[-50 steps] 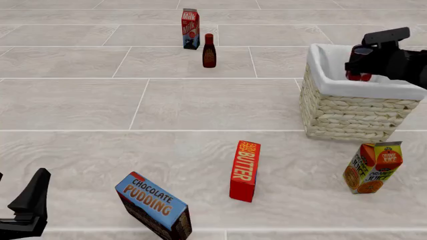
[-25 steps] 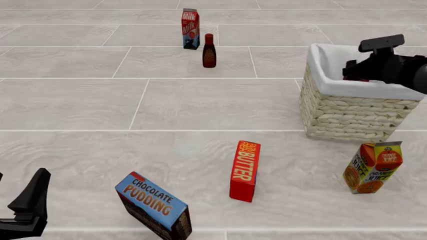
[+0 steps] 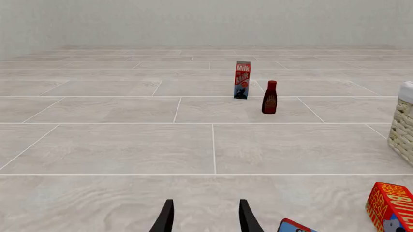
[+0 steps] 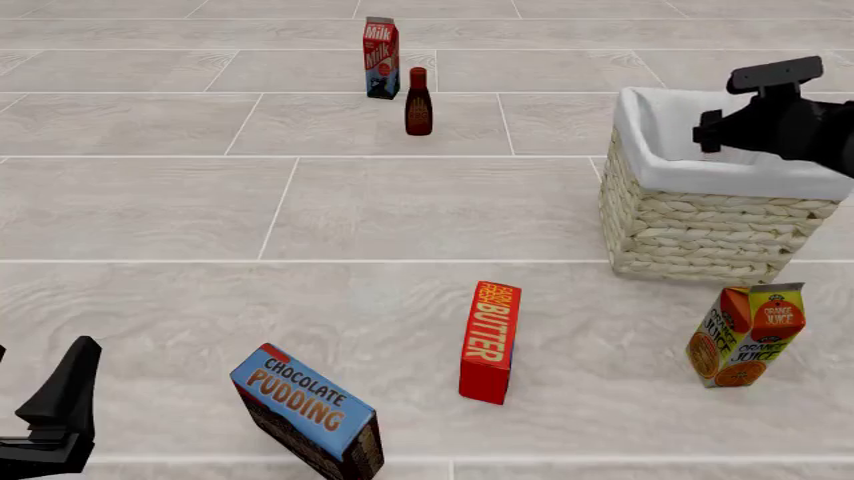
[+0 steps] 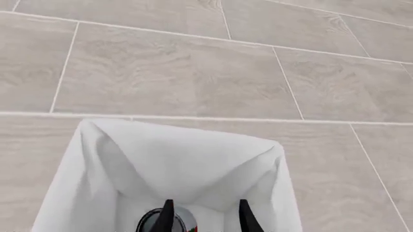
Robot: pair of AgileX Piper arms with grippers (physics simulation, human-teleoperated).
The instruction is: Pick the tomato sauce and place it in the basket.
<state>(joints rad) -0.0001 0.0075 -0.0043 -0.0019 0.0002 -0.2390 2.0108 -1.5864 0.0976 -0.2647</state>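
Note:
The tomato sauce point(image 5: 183, 223) shows only in the right wrist view, as a grey metal top with a dark rim low inside the basket point(image 5: 187, 159), on its white cloth lining. My right gripper point(image 5: 205, 217) hangs just above the can, open, and the can is free of its fingers. In the front view the right gripper point(image 4: 707, 135) hovers over the wicker basket point(image 4: 694, 225) at the right, and the can is hidden behind the basket wall. My left gripper point(image 4: 60, 410) rests open and empty at the near left; its fingers point(image 3: 165, 220) hold nothing.
A milk carton point(image 4: 382, 57) and a dark-red bottle point(image 4: 418, 102) stand at the far middle. A butter box point(image 4: 490, 342) stands near the centre front, a chocolate pudding box point(image 4: 307, 412) left of it. An orange juice carton point(image 4: 747, 335) stands in front of the basket.
The right gripper carried the can down into the basket, let it go, and has risen again without it. The left arm has not moved.

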